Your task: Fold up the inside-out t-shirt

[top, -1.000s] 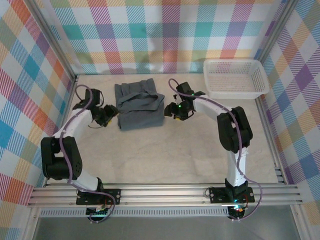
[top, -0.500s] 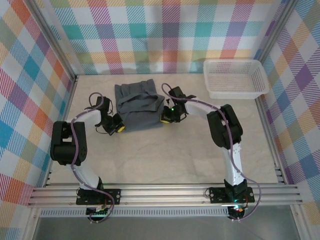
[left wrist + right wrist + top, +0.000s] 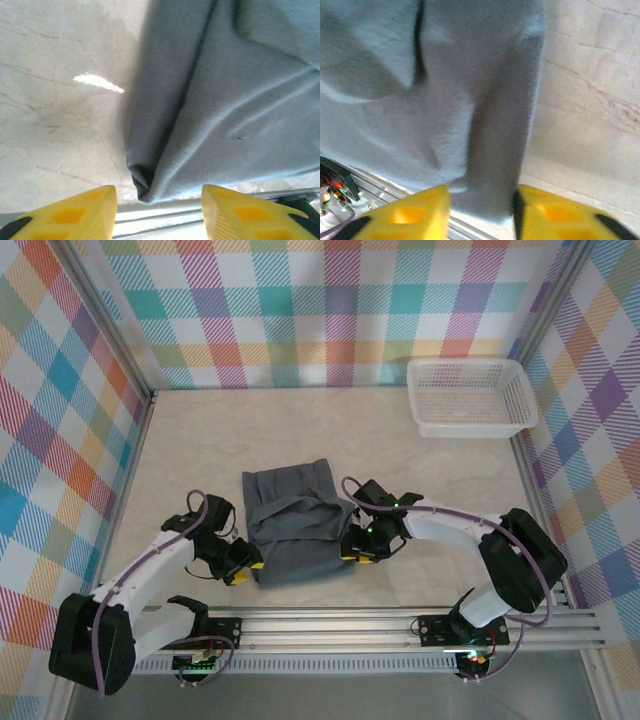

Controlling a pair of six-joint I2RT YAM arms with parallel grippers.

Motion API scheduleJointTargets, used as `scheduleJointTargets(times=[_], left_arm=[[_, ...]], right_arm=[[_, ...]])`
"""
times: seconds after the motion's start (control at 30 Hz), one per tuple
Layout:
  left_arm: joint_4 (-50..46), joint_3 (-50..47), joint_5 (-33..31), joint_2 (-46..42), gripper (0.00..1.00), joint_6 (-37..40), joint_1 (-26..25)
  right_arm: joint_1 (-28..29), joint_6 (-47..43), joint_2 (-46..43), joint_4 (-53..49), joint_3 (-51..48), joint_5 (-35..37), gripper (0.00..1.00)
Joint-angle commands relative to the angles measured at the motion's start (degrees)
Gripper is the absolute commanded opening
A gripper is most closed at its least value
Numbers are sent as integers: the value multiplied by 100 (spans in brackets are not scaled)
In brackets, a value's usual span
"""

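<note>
On the pale marbled table (image 3: 420, 470) — plaid walls (image 3: 330, 310) around — the t-shirt (image 3: 298, 540) lies by the rail (image 3: 330, 620); both jaws apart.

Inside-out t-shirt (image 3: 235, 100) running off the top and right edges at the left wrist, left gripper (image 3: 157, 189) being cropped below, its folds blurring at the right wrist.

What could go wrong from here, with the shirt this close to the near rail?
1. The near corner of the t-shirt lies by the rail; any pull toward the bases could drag it over and snag it.
2. The left gripper stands open with that corner just ahead of its fingers, so closing may miss or catch one layer.
3. Cloth fills the gap of the right gripper; lifting could bunch the fold.
</note>
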Motion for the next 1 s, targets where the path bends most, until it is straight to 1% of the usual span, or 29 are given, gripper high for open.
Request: scheduleJointTargets(times=[0.0,0.1,0.2,0.27,0.4,0.5,0.53,0.57,0.63,0.7,0.73,0.77,0.8,0.9,0.97], left_arm=[[-444,639,-132,63,52,-11,-43],[-180,927,-201,538,52,35,-43],[335,1084,-319,981,51,9,-43],[564,1195,-559,1231,51,30,-35],[936,1277,-1193,1821,51,175,20],[1273,1333,-1207,2257,50,182,106],[1363,1350,-1164,2329,48,152,110],[1489,1354,-1091,2376,44,114,115],[1621,1360,-1071,2396,33,37,115],[1558,1421,-1129,2404,16,49,124],[1463,1486,-1160,2404,9,77,131],[1328,1569,-1175,2390,2,122,149],[1204,1640,-1172,2344,0,164,167],[886,1917,-1163,2048,0,215,217],[672,2162,-1208,1873,0,213,257]], right_arm=[[12,270,-252,-306,493,388,43],[13,267,34,-199,952,495,41],[13,376,508,-63,1318,736,42],[10,327,842,134,1527,791,44],[4,274,1522,126,2004,919,45],[4,269,1716,14,2129,956,45],[3,249,1701,-6,2118,960,43],[4,231,1658,-12,2082,969,39],[1,200,1561,-9,1997,1026,23],[4,173,1495,-73,2001,1045,6],[4,162,1469,-108,2037,1027,1],[4,138,1443,-147,2090,995,0],[1,125,1421,-154,2135,944,0],[-20,86,1373,-72,2350,674,0],[-102,84,1422,85,2579,331,0]])
